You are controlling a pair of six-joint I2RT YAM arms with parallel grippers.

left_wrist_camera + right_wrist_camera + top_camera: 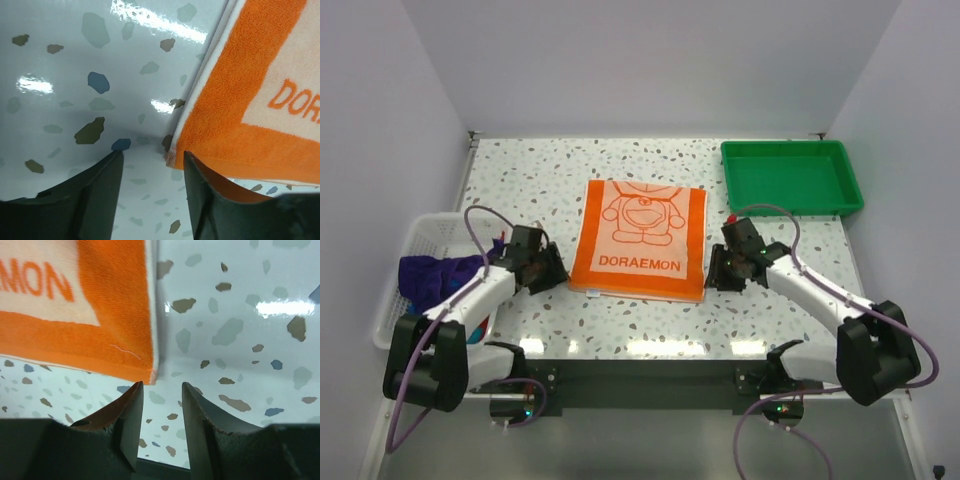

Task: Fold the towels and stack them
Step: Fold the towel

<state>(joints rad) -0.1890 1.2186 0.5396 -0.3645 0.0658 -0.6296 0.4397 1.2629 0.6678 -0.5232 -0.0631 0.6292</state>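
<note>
- Progress: one towel dealt with, by the look of it. Orange towel [638,240] lies flat at table centre, print up, with layered edges along its 6 o'clock side, so I read it as folded.
- Left gripper [556,272] sits at the towel's 7 o'clock corner. Jaws are apart with nothing between them. The corner is just beside one finger, not pinched.
- Right gripper [716,270] mirrors it at the 5 o'clock corner. Jaws are apart and empty, corner just beside.
- Left to do: purple towel [432,272] is bunched, unfolded, in the basket [430,220] at 9 o'clock.
- Red-blue cloth [473,334] peeks out low in the basket behind the left arm. Can't tell how many pieces.
- No stack yet; the orange towel is the only one on the table.
- Tray [795,208] is green, at 1 o'clock, close beside the orange towel.
- Surface: table [520,170] is glossy pale terrazzo with dark flecks and lamp glare near 6 o'clock. It looks slick, so cloth probably slides easily.
- Room: plain pale walls close in at 9, 12 and 3 o'clock.
</note>
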